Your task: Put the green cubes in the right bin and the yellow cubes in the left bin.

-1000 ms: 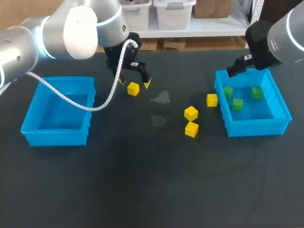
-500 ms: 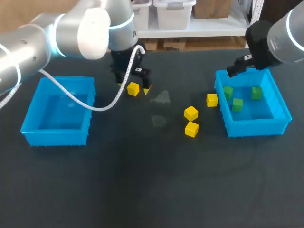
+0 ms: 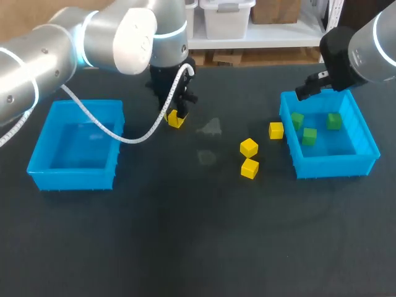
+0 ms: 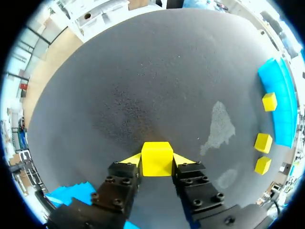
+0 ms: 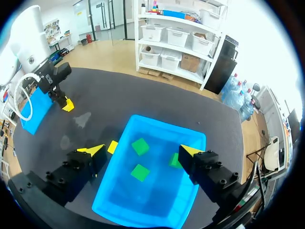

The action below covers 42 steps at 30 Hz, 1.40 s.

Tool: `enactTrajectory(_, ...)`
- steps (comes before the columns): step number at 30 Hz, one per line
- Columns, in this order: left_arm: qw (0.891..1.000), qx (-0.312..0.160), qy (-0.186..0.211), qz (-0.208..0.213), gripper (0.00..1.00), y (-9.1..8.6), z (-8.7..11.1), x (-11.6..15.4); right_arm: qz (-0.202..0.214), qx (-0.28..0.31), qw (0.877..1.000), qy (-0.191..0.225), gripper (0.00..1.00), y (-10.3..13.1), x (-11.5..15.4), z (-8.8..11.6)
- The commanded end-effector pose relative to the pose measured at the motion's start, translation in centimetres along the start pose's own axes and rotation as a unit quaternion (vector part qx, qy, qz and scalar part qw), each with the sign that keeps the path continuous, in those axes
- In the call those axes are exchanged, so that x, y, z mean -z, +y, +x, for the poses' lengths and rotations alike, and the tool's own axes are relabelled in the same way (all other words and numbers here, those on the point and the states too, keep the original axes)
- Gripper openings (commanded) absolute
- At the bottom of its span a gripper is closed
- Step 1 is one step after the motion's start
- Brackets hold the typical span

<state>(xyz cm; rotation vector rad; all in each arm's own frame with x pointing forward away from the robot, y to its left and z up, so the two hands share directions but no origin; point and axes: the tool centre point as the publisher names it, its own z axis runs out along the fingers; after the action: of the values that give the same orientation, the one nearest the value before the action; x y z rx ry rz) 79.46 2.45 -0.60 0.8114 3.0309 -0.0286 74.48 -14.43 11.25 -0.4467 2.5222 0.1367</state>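
Left gripper (image 4: 157,161) down on black table (image 3: 185,235), jaws clamped on small yellow cube (image 4: 157,156) from both sides. Cube looks to be sitting on tabletop, between the bins, bit nearer blue plastic left bin (image 3: 74,176). Right gripper (image 5: 142,151) hangs over blue plastic right bin (image 3: 328,166), jaws wide apart, nothing in them. Three green cubes (image 3: 309,136) inside that bin. Three loose yellow cubes (image 3: 249,147) on table: one just beside right bin's outer wall, two close together nearer middle.
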Motion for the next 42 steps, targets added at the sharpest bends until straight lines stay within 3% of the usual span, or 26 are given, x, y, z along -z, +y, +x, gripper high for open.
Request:
enactTrajectory(1, 1.000, -0.007, -0.017, -0.001, 0.00, 0.0, -0.3, 2.0, 0.004, -0.001, 1.000, -0.004, 1.00, 0.1, 0.1, 0.3)
enactTrajectory(9, 0.995, -0.005, -0.103, 0.011, 0.00, 1.6, -0.8, 8.9, 0.004, -0.001, 1.000, -0.004, 1.00, 0.1, 0.1, 0.3)
enactTrajectory(15, 0.993, 0.006, -0.118, 0.000, 0.00, 3.7, 1.5, 12.2, 0.004, -0.001, 1.000, -0.004, 1.00, 0.1, 0.1, 0.3)
enactTrajectory(19, 0.994, 0.028, -0.103, -0.012, 0.00, 5.3, 4.1, 13.5, 0.004, -0.001, 1.000, -0.004, 1.00, 0.1, 0.1, 0.3)
enactTrajectory(29, 0.991, 0.110, -0.071, -0.027, 0.00, 9.5, 11.9, 13.0, 0.004, -0.001, 1.000, -0.004, 1.00, 0.1, 0.1, 0.3)
enactTrajectory(36, 0.986, 0.153, -0.052, -0.026, 0.00, 10.3, 16.1, 11.8, 0.004, -0.001, 1.000, -0.004, 1.00, 0.1, 0.1, 0.3)
enactTrajectory(42, 0.984, 0.173, -0.038, -0.014, 0.00, 10.0, 18.1, 10.1, 0.004, -0.001, 1.000, -0.004, 1.00, 0.1, 0.1, 0.3)
